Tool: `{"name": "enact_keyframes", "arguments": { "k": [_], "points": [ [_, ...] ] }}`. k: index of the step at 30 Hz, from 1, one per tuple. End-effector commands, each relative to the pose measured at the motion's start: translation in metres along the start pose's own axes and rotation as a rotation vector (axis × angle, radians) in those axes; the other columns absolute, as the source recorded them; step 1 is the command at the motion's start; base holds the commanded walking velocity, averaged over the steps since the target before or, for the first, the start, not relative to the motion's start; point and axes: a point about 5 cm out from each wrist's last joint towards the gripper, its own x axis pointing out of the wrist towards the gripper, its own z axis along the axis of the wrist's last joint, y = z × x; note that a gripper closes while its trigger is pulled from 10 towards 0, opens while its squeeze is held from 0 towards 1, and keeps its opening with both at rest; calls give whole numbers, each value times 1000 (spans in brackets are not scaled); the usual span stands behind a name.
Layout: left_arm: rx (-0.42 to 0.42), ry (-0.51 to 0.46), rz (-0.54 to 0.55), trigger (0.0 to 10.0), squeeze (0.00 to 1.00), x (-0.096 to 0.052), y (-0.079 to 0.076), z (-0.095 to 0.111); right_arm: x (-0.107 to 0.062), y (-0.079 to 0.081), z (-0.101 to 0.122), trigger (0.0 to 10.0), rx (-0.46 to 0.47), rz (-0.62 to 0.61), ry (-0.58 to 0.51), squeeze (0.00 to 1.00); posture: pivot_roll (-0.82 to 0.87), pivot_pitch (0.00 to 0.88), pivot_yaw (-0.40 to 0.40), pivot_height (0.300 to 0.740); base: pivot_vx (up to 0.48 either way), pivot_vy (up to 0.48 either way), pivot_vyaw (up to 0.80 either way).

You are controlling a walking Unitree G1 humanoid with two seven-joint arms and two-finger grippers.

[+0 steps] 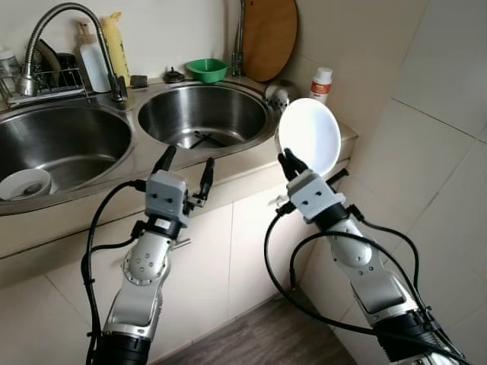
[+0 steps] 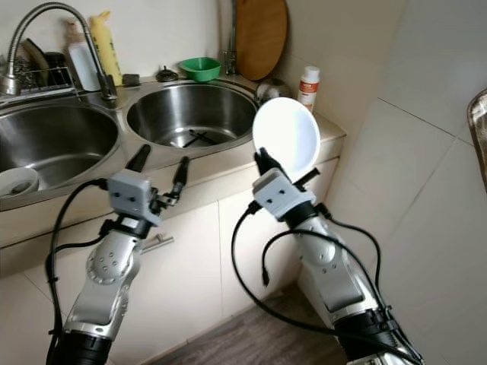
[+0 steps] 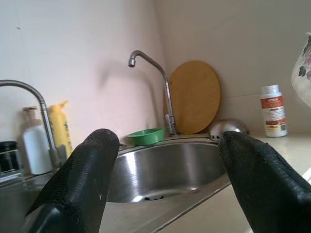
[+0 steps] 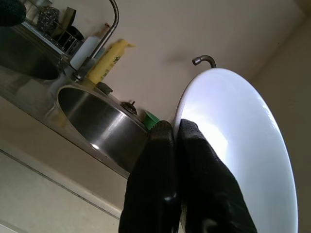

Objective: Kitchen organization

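Observation:
My right gripper (image 1: 289, 161) is shut on the rim of a white plate (image 1: 310, 135), holding it upright in front of the counter's right end; in the right wrist view the plate's broad white face fills the right side behind the fingers (image 4: 160, 160). My left gripper (image 1: 186, 166) is open with nothing between its fingers, raised just before the counter edge facing the right sink basin (image 1: 199, 115). The left sink basin (image 1: 57, 141) holds a small white bowl (image 1: 24, 183).
A green bowl (image 1: 207, 69), a round wooden board (image 1: 269, 36), a white bottle with a red label (image 1: 322, 84) and a steel strainer (image 1: 280, 93) sit at the back right. A yellow bottle (image 1: 116, 42), a white bottle (image 1: 93, 61) and a dish rack (image 1: 53, 76) stand behind the faucet (image 1: 53, 19).

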Motion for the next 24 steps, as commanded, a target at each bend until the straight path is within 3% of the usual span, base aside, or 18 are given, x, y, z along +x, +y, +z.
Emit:
{"name": "enact_keyframes", "arguments": {
  "k": [1,16,20,24],
  "points": [
    [-5,-34,-22,10000,0,4,-8,7,0,-6,-1,0,-18,-9,-2,0,86,0,-32,740,420,0,800],
    [-9,-50,-22,10000,0,6,-10,10,5,-11,-4,0,7,-34,8,0,88,0,-33,740,422,0,800],
    [-8,-52,-22,10000,0,6,-10,10,10,-17,-7,0,45,-71,30,0,91,0,-36,740,405,0,800],
    [-18,-68,-24,10000,0,6,-10,13,14,-20,-11,0,98,-95,69,0,98,0,-39,740,144,0,209]
  ]
}}
